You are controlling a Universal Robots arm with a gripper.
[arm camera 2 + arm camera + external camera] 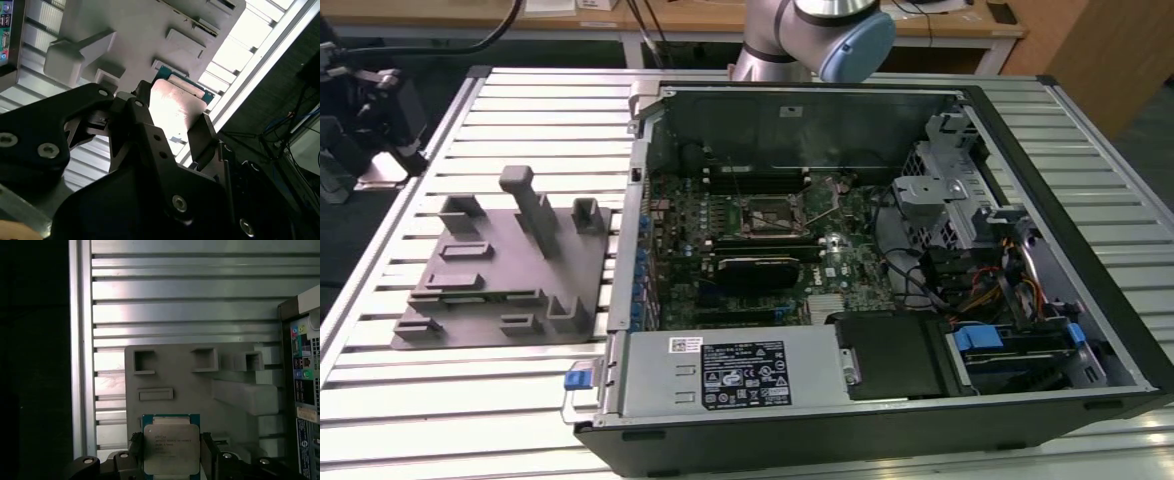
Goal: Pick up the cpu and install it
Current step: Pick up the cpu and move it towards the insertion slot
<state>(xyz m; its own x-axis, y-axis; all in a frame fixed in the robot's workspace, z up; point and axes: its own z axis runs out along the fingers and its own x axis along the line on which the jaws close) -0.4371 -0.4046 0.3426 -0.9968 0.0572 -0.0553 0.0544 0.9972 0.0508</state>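
The cpu [171,447], a flat square chip with a silver-grey metal top and a blue-green rim, sits between the two dark fingers of my gripper [171,452]. The fingers [136,450] press against its opposite sides, so the gripper is shut on it. In the second wrist view the cpu [175,107] shines between the same fingers [205,132]. The chip hangs well above the grey holder plate [200,380]. The motherboard's cpu socket [767,213] lies open-framed inside the computer case [854,280].
The grey holder plate [494,270] with upright posts lies on the slatted metal table [520,130] at the exterior view's left of the case. The arm's base [814,30] stands behind the case. Cables and drive bays crowd the case's right side.
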